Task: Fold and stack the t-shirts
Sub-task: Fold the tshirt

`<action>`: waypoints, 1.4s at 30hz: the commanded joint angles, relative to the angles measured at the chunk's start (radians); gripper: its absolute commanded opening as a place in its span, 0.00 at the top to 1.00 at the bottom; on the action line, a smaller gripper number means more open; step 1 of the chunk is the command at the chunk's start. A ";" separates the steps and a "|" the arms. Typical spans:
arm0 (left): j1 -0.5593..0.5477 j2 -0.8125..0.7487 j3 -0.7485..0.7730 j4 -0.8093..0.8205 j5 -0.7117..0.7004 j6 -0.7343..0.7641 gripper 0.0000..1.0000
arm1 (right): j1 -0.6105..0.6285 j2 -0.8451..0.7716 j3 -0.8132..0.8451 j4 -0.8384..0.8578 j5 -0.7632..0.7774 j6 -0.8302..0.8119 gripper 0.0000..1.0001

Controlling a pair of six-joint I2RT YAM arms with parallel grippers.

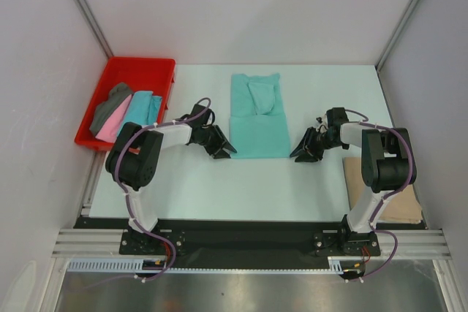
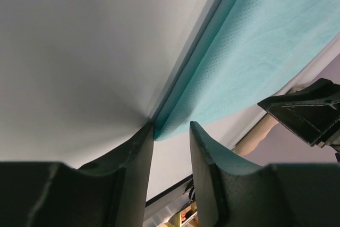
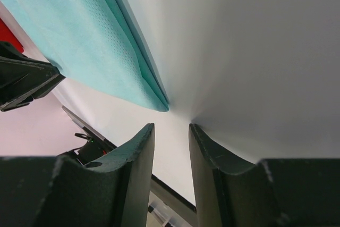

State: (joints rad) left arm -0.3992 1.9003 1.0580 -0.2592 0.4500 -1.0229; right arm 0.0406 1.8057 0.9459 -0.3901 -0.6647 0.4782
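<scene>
On table [image 1: 219,195] centre, shirt [image 1: 257,118] flat, part-folded: soft, light, limp, will sag. Left hand [image 1: 228,152], right hand [image 1: 296,156] at near corners, fingers parted, empty. Pinch corners through both layers.

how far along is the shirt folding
Done: a tan shirt looks folded at the right edge. Under way: the green shirt, sleeves folded in, left gripper and right gripper open at its near corners. Left: grey shirt, pink shirt, turquoise shirt in the red tray.

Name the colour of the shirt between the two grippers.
The t-shirt is mint green; the top external view shows it best.
</scene>
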 commanded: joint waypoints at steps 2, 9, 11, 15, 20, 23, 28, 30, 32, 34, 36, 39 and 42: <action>-0.009 0.078 -0.029 -0.120 -0.157 0.027 0.61 | 0.004 -0.008 -0.016 0.013 0.008 0.011 0.62; -0.009 0.010 -0.047 -0.170 -0.200 0.055 0.57 | 0.007 -0.012 -0.039 0.036 0.014 0.030 0.62; -0.010 0.016 -0.050 -0.170 -0.188 0.057 0.56 | 0.012 -0.011 -0.041 0.042 0.013 0.036 0.62; -0.012 0.031 -0.062 -0.167 -0.180 0.044 0.56 | 0.016 -0.009 -0.038 0.054 0.013 0.045 0.62; -0.010 0.072 -0.021 -0.161 -0.163 0.063 0.60 | 0.024 -0.008 -0.045 0.057 0.024 0.051 0.61; -0.010 0.078 -0.006 -0.156 -0.160 0.066 0.68 | 0.024 -0.020 -0.056 0.065 0.028 0.060 0.59; -0.004 0.079 -0.012 -0.155 -0.159 0.078 0.82 | 0.025 -0.026 -0.067 0.059 0.056 0.082 0.54; -0.001 0.080 -0.016 -0.149 -0.155 0.084 0.88 | 0.025 -0.023 -0.076 0.068 0.062 0.091 0.53; -0.001 0.080 -0.018 -0.147 -0.154 0.093 0.92 | 0.027 -0.014 -0.079 0.083 0.066 0.108 0.52; 0.000 0.079 -0.021 -0.143 -0.148 0.098 0.96 | 0.027 -0.002 -0.081 0.094 0.071 0.115 0.52; 0.000 0.079 -0.024 -0.132 -0.140 0.103 1.00 | 0.027 0.027 -0.082 0.122 0.056 0.132 0.52; 0.000 0.083 -0.032 -0.120 -0.129 0.107 0.99 | 0.028 0.052 -0.079 0.154 0.047 0.166 0.52; 0.000 0.079 -0.032 -0.112 -0.123 0.112 1.00 | 0.028 0.052 -0.079 0.157 0.065 0.192 0.55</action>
State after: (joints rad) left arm -0.3988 1.9156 1.0752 -0.3115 0.4427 -0.9691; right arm 0.0616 1.8145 0.8913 -0.2550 -0.7197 0.6567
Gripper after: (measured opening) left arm 0.010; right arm 0.456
